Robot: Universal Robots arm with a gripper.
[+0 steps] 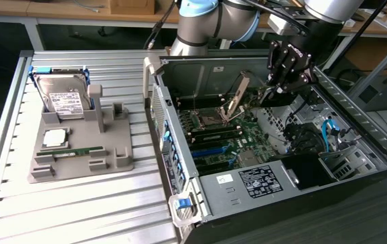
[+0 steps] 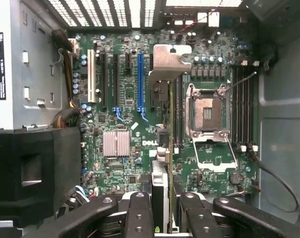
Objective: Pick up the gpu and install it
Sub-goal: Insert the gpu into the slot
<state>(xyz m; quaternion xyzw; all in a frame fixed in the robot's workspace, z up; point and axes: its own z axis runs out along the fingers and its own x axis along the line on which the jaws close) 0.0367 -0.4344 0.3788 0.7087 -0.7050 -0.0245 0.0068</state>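
The gripper [image 2: 162, 201] is pinched on the gpu [image 2: 159, 173], which sits edge-on between its black fingers [image 2: 140, 213], silver bracket [image 2: 171, 60] at the far end. The card hangs tilted over the motherboard [image 2: 125, 114] inside the open computer case [image 1: 359, 119], near the empty CPU socket [image 2: 208, 114]. On the exterior view's left, a hard drive [image 1: 64, 96] and a memory stick [image 1: 71, 151] rest in a grey holder [image 1: 115, 152].

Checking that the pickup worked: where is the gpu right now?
The gpu is clamped edge-on between the jaws of the gripper, above the motherboard inside the open computer case, on the exterior view's right.
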